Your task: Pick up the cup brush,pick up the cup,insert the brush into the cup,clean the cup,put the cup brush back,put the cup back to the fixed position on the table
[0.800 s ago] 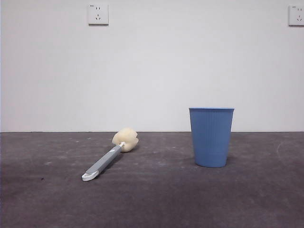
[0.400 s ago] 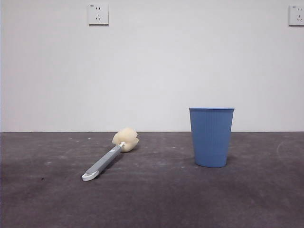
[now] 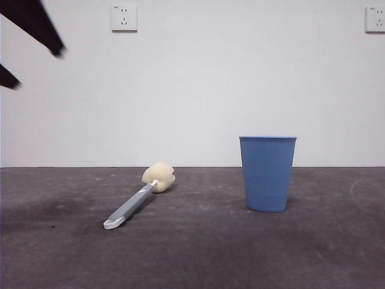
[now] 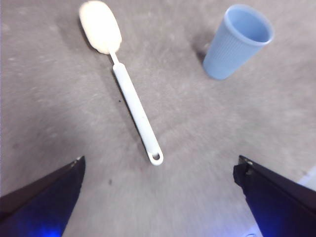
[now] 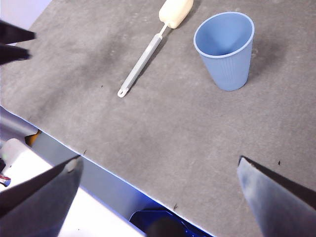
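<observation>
The cup brush [image 3: 135,201] lies flat on the table [image 3: 198,256], left of centre, cream sponge head toward the wall and white tip toward the front. The blue cup [image 3: 267,173] stands upright to its right, apart from it. My left gripper [image 3: 38,67] shows as two black jaw tips at the top left corner, high above the table. In its wrist view the left gripper [image 4: 160,163] is open over the brush [image 4: 131,96], with the cup [image 4: 236,43] off to one side. My right gripper [image 5: 160,160] is open, well above the table and back from the cup [image 5: 224,49] and brush [image 5: 145,57].
A white wall with two sockets [image 3: 124,18] stands behind the table. The table's near edge [image 5: 98,163] shows in the right wrist view, with robot hardware beyond it. The left gripper's tips [image 5: 12,42] appear at that view's side edge.
The left gripper's black jaw tips have come into the front view at the top left corner. Brush and cup have not moved.
</observation>
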